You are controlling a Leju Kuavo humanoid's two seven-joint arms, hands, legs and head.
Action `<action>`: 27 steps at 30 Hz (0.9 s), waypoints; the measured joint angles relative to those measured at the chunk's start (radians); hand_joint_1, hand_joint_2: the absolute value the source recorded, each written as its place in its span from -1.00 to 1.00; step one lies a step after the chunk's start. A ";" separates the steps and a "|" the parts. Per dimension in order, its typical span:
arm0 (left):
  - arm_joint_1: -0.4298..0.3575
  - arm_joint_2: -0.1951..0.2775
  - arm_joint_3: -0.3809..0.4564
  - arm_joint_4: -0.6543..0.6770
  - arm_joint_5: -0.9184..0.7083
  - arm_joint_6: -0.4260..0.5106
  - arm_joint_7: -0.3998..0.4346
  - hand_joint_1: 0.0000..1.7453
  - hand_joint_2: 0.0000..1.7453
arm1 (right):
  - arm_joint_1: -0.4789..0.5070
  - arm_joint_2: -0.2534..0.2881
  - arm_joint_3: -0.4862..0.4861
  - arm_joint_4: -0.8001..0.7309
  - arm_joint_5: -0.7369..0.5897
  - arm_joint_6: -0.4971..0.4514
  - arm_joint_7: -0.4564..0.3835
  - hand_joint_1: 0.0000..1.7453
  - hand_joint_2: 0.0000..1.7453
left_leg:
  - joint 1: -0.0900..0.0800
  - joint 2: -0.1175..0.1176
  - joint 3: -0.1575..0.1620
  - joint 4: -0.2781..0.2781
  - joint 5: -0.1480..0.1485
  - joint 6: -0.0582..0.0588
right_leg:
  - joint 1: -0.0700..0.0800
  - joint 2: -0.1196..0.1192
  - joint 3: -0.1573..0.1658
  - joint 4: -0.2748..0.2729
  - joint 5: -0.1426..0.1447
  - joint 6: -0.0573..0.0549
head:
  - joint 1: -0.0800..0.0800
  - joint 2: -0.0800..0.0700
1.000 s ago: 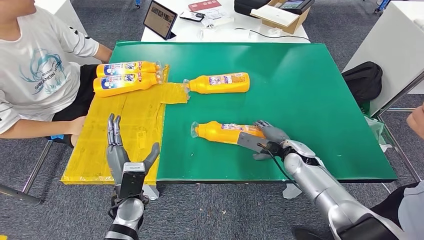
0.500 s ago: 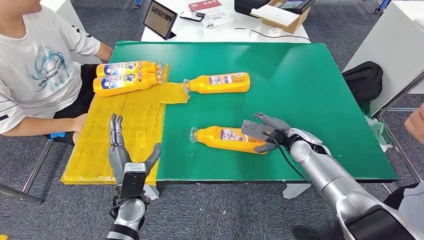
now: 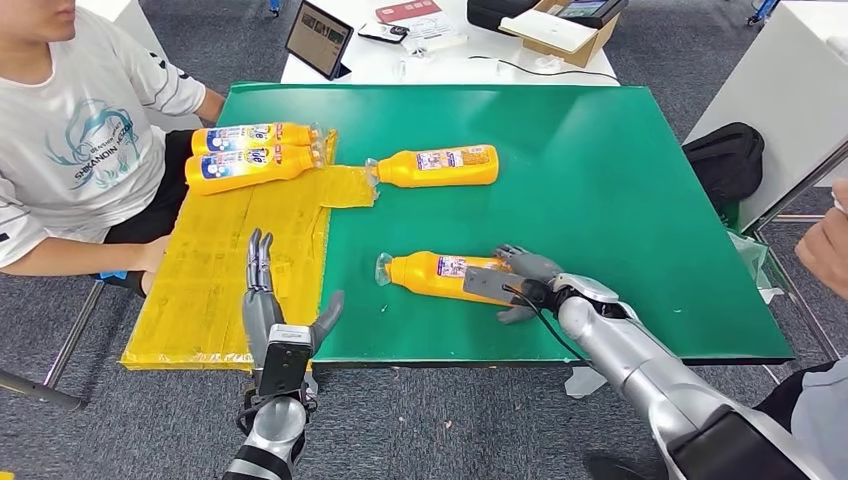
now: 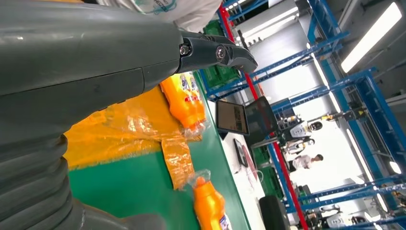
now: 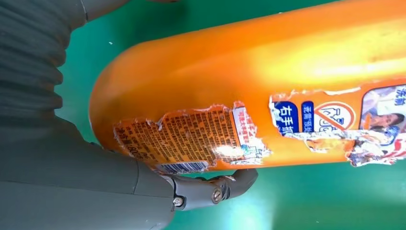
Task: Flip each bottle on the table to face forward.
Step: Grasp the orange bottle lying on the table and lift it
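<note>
Several orange bottles lie on the green table (image 3: 600,170). The nearest bottle (image 3: 438,272) lies on its side, cap to the left, and my right hand (image 3: 522,282) is open around its base end. Close up, this bottle (image 5: 268,86) shows a torn label, with a nearly straight finger (image 5: 215,190) beside it. A second bottle (image 3: 440,165) lies mid-table. Two more bottles (image 3: 252,152) lie side by side on the yellow plastic sheet (image 3: 220,270). My left hand (image 3: 272,315) stands open over the sheet's near edge and holds nothing. The left hand (image 4: 95,62) faces the pair of bottles (image 4: 184,98).
A person in a white T-shirt (image 3: 80,130) sits at the table's left side, forearm near the yellow sheet. Another person's hand (image 3: 825,245) is at the right edge. Behind stands a white table with a tablet (image 3: 320,38) and a cardboard box (image 3: 560,30). A black bag (image 3: 728,160) lies right.
My right hand has turned with the near bottle, which rolled and slid slightly left. My left hand has moved a little to the right.
</note>
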 joint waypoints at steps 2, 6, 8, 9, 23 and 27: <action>-0.002 0.000 -0.006 0.007 0.006 0.000 0.000 -1.00 1.00 | -0.008 0.014 0.010 0.022 0.002 -0.007 -0.001 -1.00 1.00 | 0.000 0.000 0.000 0.000 0.000 0.000 | 0.000 0.000 0.000 0.000 0.000 0.000 | 0.000 0.000; -0.005 0.000 -0.008 0.018 0.009 0.000 0.000 -1.00 1.00 | -0.019 0.049 0.033 0.071 0.022 -0.048 0.000 -0.02 1.00 | 0.000 0.002 0.002 0.000 0.000 0.000 | 0.000 0.001 0.001 0.000 0.000 0.000 | 0.000 0.000; -0.005 0.000 -0.007 0.019 0.010 0.000 0.000 -1.00 1.00 | -0.024 0.062 0.041 0.093 0.029 -0.071 0.001 0.88 1.00 | 0.000 0.004 0.003 0.000 0.000 0.000 | 0.000 0.002 0.001 0.000 0.001 -0.001 | 0.000 0.000; -0.005 0.000 -0.007 0.020 0.011 0.000 0.000 -1.00 1.00 | -0.026 0.067 0.045 0.101 0.031 -0.078 0.002 1.00 1.00 | 0.000 0.004 0.003 0.000 0.000 0.000 | 0.000 0.002 0.001 0.000 0.001 -0.001 | 0.000 0.000; -0.007 0.001 -0.009 0.042 0.106 -0.009 0.000 -1.00 1.00 | 0.005 0.104 0.027 0.128 -0.016 -0.241 -0.043 1.00 1.00 | 0.000 0.006 0.005 0.000 0.000 0.000 | 0.000 0.004 0.002 0.000 0.002 -0.003 | 0.000 0.000; -0.017 0.006 -0.035 0.093 0.407 -0.181 0.009 -1.00 1.00 | 0.099 0.128 -0.039 0.049 0.024 -0.475 -0.097 1.00 1.00 | 0.000 0.004 0.002 0.000 0.000 0.000 | 0.001 0.004 0.001 0.000 0.002 -0.003 | 0.000 0.000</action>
